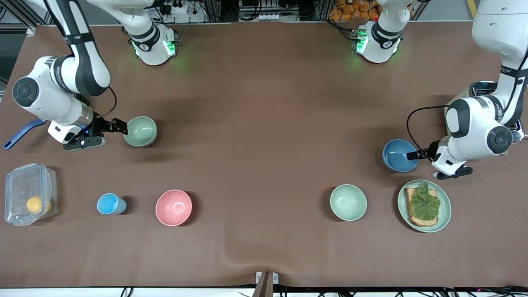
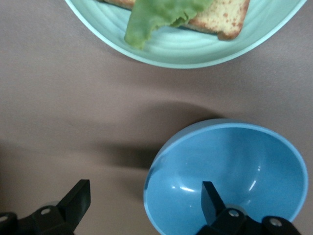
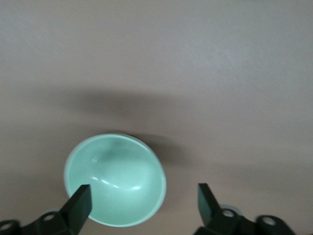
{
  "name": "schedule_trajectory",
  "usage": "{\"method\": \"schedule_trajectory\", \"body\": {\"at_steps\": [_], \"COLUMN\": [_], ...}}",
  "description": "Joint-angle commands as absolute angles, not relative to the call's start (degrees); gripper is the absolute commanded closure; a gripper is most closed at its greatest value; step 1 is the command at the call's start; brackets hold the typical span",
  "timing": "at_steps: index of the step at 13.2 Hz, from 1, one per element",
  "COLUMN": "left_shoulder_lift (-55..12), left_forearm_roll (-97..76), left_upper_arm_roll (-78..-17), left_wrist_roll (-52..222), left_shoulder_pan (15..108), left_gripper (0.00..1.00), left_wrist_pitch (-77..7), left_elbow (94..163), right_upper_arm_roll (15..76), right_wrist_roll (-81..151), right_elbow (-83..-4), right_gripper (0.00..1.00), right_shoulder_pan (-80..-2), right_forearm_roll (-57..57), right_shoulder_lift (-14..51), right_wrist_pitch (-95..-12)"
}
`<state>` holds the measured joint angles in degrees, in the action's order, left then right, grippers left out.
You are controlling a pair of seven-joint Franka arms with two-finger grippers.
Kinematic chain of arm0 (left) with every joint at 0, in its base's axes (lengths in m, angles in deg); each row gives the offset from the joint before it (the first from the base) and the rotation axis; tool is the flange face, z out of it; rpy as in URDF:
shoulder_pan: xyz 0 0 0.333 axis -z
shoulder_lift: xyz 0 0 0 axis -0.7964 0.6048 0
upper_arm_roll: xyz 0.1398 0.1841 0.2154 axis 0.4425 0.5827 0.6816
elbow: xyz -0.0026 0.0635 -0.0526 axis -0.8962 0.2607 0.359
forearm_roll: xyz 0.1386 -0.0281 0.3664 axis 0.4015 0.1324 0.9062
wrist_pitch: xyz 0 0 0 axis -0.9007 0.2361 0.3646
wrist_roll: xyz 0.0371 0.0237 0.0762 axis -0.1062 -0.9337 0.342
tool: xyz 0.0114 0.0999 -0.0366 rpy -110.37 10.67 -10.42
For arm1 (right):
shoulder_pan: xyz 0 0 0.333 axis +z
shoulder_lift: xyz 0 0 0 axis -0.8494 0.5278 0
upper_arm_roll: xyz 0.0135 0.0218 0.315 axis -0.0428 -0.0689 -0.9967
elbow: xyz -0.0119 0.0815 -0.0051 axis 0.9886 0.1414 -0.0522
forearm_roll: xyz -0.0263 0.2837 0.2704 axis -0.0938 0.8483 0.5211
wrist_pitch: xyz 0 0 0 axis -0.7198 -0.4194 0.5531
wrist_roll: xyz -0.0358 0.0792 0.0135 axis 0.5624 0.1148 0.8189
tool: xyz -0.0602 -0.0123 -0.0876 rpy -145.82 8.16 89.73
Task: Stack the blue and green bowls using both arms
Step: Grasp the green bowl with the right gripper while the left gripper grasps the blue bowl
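Note:
The green bowl (image 1: pixel 140 131) stands on the table toward the right arm's end. My right gripper (image 1: pixel 123 128) is open well above it. In the right wrist view (image 3: pixel 143 199) one finger is over the inside of the green bowl (image 3: pixel 115 186) and the other is outside it. The blue bowl (image 1: pixel 399 155) stands toward the left arm's end. My left gripper (image 1: pixel 413 156) is open at its rim. In the left wrist view (image 2: pixel 145 197) one finger is inside the blue bowl (image 2: pixel 234 171) and the other is outside over the table.
Nearer the front camera stand a clear box (image 1: pixel 28 199), a light-blue cup (image 1: pixel 109 203), a pink bowl (image 1: pixel 173 207), a pale mint bowl (image 1: pixel 348 202) and a green plate (image 1: pixel 445 208) with toast and lettuce, which also shows in the left wrist view (image 2: pixel 195 49). A blue-handled tool (image 1: pixel 18 134) lies by the right arm.

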<state>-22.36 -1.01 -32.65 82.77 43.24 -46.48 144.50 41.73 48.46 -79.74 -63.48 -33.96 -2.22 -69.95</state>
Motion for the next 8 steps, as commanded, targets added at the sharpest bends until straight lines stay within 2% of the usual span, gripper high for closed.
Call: {"method": "schedule_trajectory", "body": {"at_steps": [1, 4, 5, 7, 8], "left_shoulder_lift": [-21.0, -20.6, -20.5, -19.7, -19.7], "left_forearm_roll": [-0.5, -0.5, -0.5, -0.5, -0.5], "left_upper_arm_roll": [-33.0, -33.0, -33.0, -33.0, -33.0], "left_wrist_roll": [82.1, 82.1, 82.1, 82.1, 82.1], "left_shoulder_pan": [42.9, 42.9, 42.9, 42.9, 42.9], "left_gripper": [0.00, 0.01, 0.08, 0.17, 0.30], "left_wrist_pitch": [-47.1, -47.1, -47.1, -47.1, -47.1], "left_elbow": [143.9, 143.8, 143.8, 143.5, 143.5], "right_upper_arm_roll": [41.2, 41.2, 41.2, 41.1, 41.2], "right_wrist_roll": [51.3, 51.3, 51.3, 51.5, 51.6], "right_elbow": [-82.3, -86.1, -87.3, -87.9, -87.9], "right_gripper": [0.11, 0.12, 0.14, 0.28, 0.36], "right_shoulder_pan": [-65.6, -65.3, -65.2, -64.8, -64.8], "right_forearm_roll": [-34.2, -34.1, -34.1, -34.1, -34.1], "right_shoulder_lift": [-1.9, 0.7, 1.4, 1.9, 1.9], "right_wrist_pitch": [-73.2, -80.9, -83.3, -84.4, -84.4]}}
